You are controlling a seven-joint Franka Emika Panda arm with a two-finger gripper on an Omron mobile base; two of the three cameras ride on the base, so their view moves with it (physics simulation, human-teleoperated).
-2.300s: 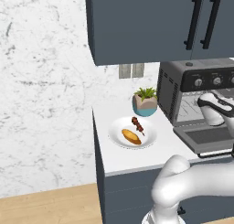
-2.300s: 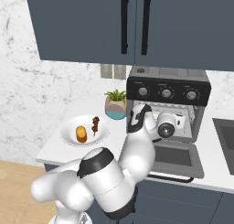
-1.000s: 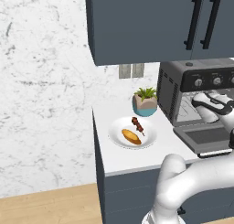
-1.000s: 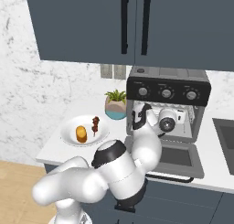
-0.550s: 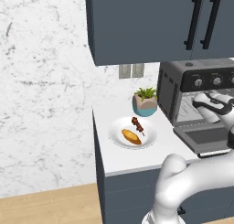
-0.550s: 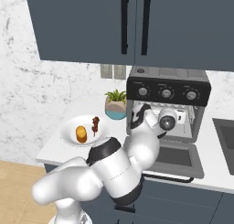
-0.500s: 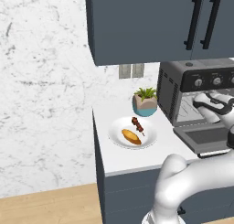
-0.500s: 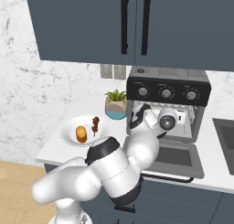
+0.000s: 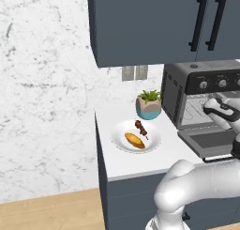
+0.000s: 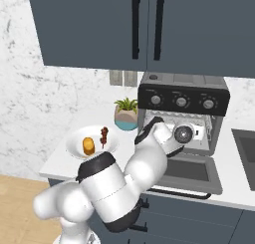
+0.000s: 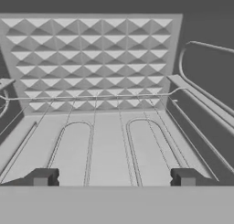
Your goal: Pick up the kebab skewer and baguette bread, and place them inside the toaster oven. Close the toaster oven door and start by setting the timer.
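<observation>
1. gripper [image 11: 114, 177] sits inside the oven [image 10: 183, 113] mouth with its tips wide apart and nothing between them, looking down on the wire rack [image 11: 105, 141].
2. door [image 10: 185, 174] is already down, so i judge the step in hand is fetching the food.
3. skewer [image 9: 141, 129] and bread [image 9: 135, 140] lie side by side on the plate [image 9: 123, 129], mid-counter [image 9: 140, 158], left of the oven.
4. i'd back straight out over the door, then swing left.
5. i'd grab the thin skewer across its meat.
</observation>
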